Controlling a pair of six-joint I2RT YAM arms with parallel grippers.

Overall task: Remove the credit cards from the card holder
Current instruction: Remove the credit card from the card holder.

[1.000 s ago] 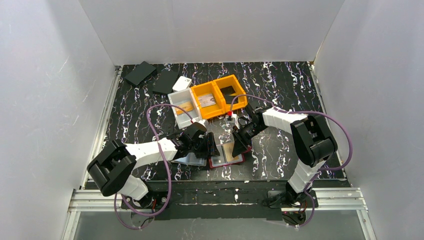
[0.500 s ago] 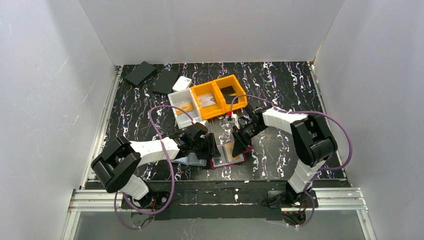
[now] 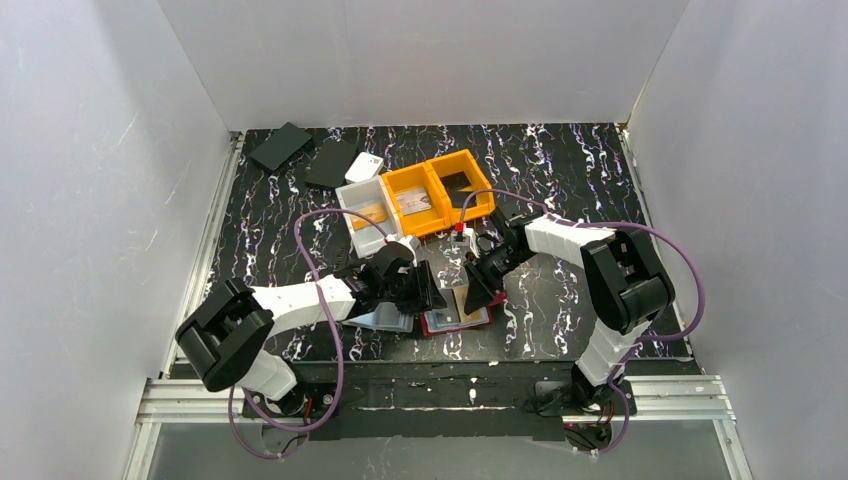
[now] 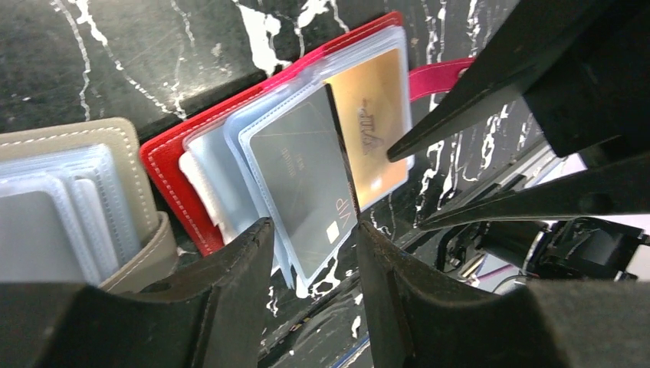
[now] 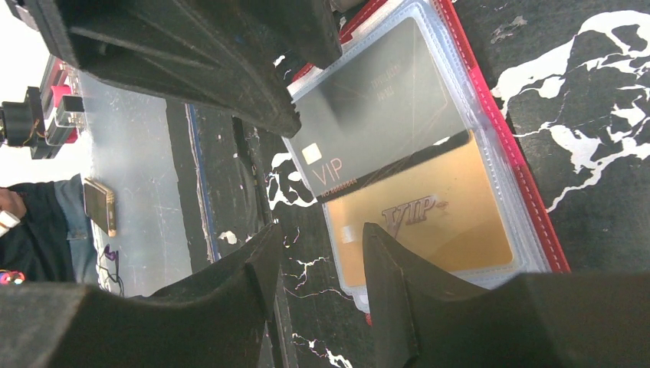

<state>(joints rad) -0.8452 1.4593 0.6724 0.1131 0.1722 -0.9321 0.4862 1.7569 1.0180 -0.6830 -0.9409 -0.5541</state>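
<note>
Patience pays: card holder (image 4: 165, 161) lies open at the tabletop's (image 3: 560, 170) near edge; left end effector (image 4: 314, 226) and right end effector (image 5: 320, 228) stand half-open, empty; pinch the grey card (image 4: 299, 169) alone, right pinning the sleeve (image 4: 245, 130)

Two orange bins (image 3: 482, 182), white bin (image 3: 378, 238) beside them, black cases (image 3: 281, 146) far left, marbled tabletop (image 3: 560, 160)

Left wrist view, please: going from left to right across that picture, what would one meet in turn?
beige card holder → grey VIP card → gold VIP card → right gripper
</note>
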